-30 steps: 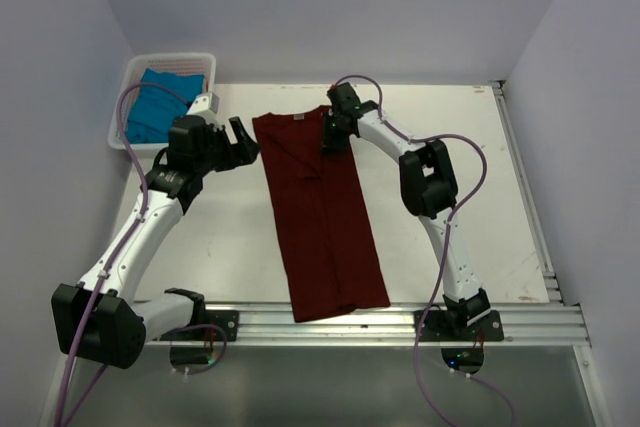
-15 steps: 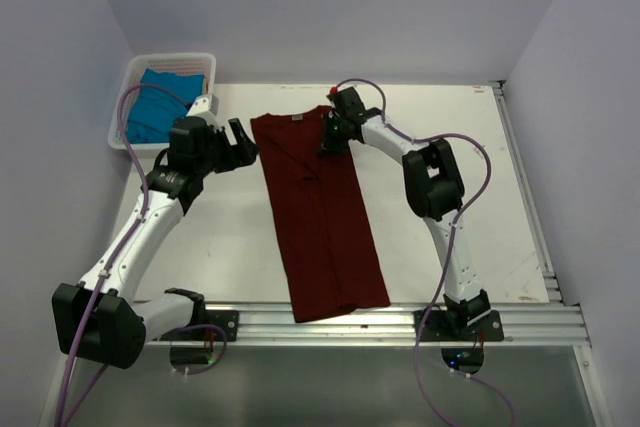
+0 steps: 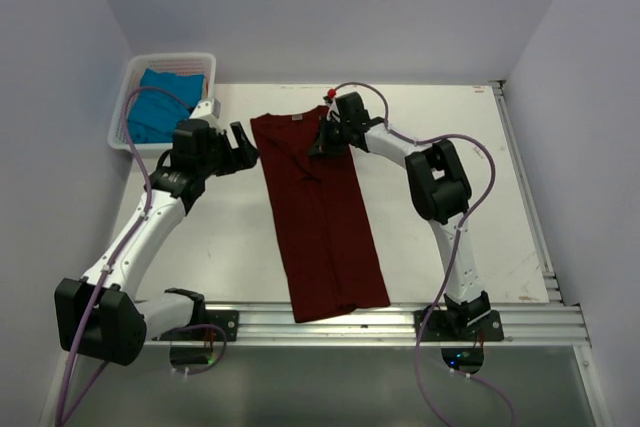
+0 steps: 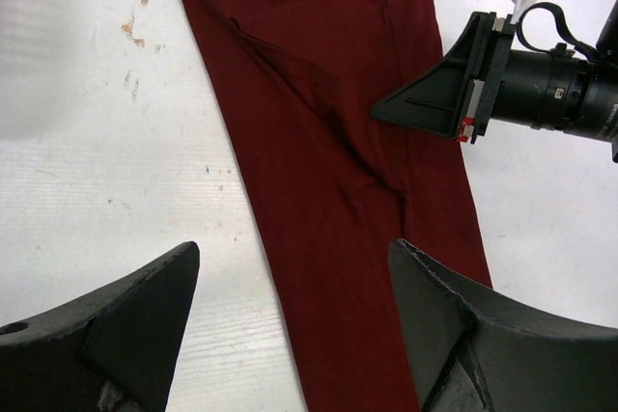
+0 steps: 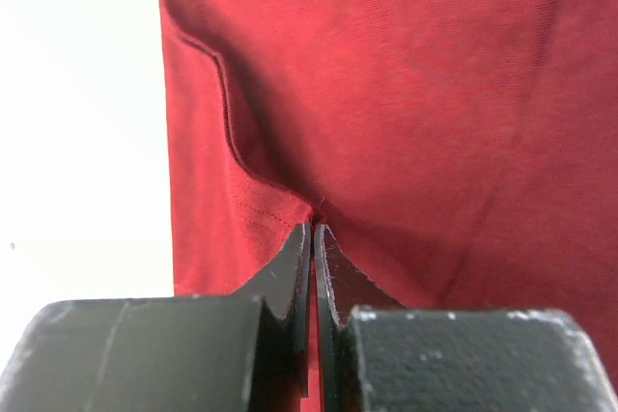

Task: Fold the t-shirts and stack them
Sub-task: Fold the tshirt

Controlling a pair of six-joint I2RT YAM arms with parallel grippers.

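The dark maroon t-shirt (image 3: 322, 217) lies on the table as a long narrow strip with its collar at the far end. My right gripper (image 3: 318, 147) is low on the shirt's upper part, shut on a pinch of the maroon cloth (image 5: 406, 94), with creases running out from its tip (image 5: 314, 227). My left gripper (image 3: 243, 146) hovers open just left of the shirt's upper left edge; in its wrist view the edge of the maroon cloth (image 4: 328, 123) runs between the fingertips (image 4: 294, 258). The teal t-shirt (image 3: 160, 102) lies crumpled in the basket.
A white slatted basket (image 3: 170, 57) stands at the far left corner of the table. The white tabletop (image 3: 485, 203) spreads to the right of the shirt, with a metal rail (image 3: 400, 319) along the near edge. Walls close in on both sides.
My right gripper has shifted a little to the left across the shirt's upper part, drawing cloth with it. The left arm has barely moved.
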